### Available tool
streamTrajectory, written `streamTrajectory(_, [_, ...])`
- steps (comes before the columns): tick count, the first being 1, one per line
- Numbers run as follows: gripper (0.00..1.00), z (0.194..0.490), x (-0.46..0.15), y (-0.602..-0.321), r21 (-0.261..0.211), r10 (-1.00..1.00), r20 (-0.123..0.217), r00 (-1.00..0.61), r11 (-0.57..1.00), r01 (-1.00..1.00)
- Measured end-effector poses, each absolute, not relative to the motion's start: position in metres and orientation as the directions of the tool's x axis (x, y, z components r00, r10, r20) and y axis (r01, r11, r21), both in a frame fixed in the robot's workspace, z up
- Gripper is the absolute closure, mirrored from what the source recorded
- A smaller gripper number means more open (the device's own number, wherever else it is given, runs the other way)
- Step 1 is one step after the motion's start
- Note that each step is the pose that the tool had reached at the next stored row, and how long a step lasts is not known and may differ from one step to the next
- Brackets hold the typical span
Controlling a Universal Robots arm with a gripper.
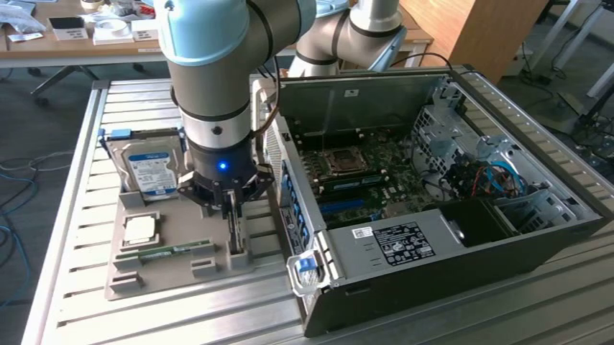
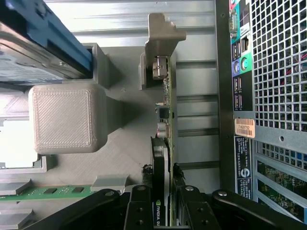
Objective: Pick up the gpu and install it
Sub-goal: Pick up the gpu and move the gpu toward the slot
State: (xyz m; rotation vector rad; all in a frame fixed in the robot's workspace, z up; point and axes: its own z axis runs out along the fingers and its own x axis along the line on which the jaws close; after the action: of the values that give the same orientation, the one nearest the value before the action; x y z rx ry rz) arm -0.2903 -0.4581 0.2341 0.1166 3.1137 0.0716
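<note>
gripper (image 1: 230, 207) | centre-left of exterior view, over grey tray (image 1: 125, 284) | jaws pinched onto gpu (image 2: 166, 115) standing on edge in its slot

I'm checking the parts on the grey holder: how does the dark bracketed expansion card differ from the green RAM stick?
The thin dark expansion card with a beige-silver metal bracket stands on its edge in a slot, and the slim green RAM stick also stands on its long edge. The end effector is closed on the card; nothing touches the RAM stick. The card has a metal bracket at one end and the stick has none. Both sit in the grey plastic holder tray.
</note>
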Motion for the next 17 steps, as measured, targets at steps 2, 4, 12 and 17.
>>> streamTrajectory(2, [0.73,0.2341,-0.2903,-0.4581,0.047,0.075,-0.023,-0.997,0.996,0.074])
streamTrajectory(4, [0.73,0.2341,-0.2903,-0.4581,0.047,0.075,-0.023,-0.997,0.996,0.074])
streamTrajectory(12, [0.73,0.2341,-0.2903,-0.4581,0.047,0.034,-0.023,-0.999,0.998,0.033])
streamTrajectory(17, [0.73,0.2341,-0.2902,-0.4581,0.047,0.024,-0.023,-0.999,0.999,0.023])
